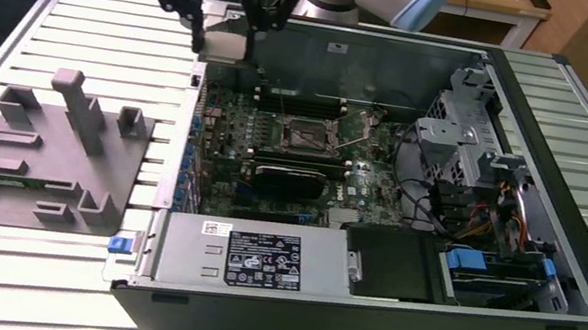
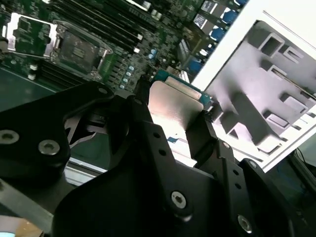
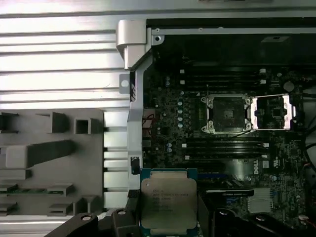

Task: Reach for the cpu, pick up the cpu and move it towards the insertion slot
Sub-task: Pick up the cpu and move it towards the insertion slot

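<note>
An open computer case (image 1: 560, 290) lies on a slatted metal table (image 1: 112, 36), its green motherboard (image 1: 270, 161) facing up. On the exterior view's left, just beside the case, rests a grey plastic fixture plate (image 1: 43, 163) with upright posts. The arm's black gripper (image 1: 222, 44) hangs above the case's far corner on that same side. In both wrist views its fingers (image 2: 197, 136) are closed against opposite edges of the cpu (image 3: 169, 202), which is held clear of the board, silver top showing. The insertion slot (image 3: 226, 114), a square socket with its metal frame (image 3: 271, 112) swung open beside it, sits well apart from the chip, between the long memory slots (image 3: 222, 148).
</note>
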`<state>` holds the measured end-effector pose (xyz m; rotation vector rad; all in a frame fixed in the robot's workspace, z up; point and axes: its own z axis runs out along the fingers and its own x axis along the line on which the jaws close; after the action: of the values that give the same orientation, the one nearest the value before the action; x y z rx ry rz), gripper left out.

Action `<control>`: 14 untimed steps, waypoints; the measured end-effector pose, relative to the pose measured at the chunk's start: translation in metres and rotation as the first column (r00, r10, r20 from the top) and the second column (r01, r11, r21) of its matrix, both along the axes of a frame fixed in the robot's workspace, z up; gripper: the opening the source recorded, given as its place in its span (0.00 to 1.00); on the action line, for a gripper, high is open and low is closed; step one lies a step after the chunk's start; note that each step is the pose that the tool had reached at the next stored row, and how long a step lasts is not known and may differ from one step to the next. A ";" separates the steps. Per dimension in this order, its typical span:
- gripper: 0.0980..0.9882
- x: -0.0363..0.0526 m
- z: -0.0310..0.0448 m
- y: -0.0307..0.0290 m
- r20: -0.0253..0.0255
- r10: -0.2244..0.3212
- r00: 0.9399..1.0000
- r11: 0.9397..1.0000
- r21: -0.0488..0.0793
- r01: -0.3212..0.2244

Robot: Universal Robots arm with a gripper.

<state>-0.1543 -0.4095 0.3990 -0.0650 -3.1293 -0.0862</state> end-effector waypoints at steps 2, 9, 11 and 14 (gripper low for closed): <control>0.50 0.0092 0.0000 0.0000 -0.001 0.000 1.000 1.000 0.000 0.000; 0.50 0.0409 0.0000 0.0000 -0.004 0.000 1.000 1.000 0.000 0.000; 0.50 0.0503 0.0000 0.0000 -0.005 0.000 1.000 1.000 0.000 0.000; 0.50 0.0638 0.0000 0.0000 -0.006 0.000 1.000 1.000 0.000 0.000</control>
<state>-0.0905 -0.4094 0.3990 -0.0651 -3.1230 -0.0859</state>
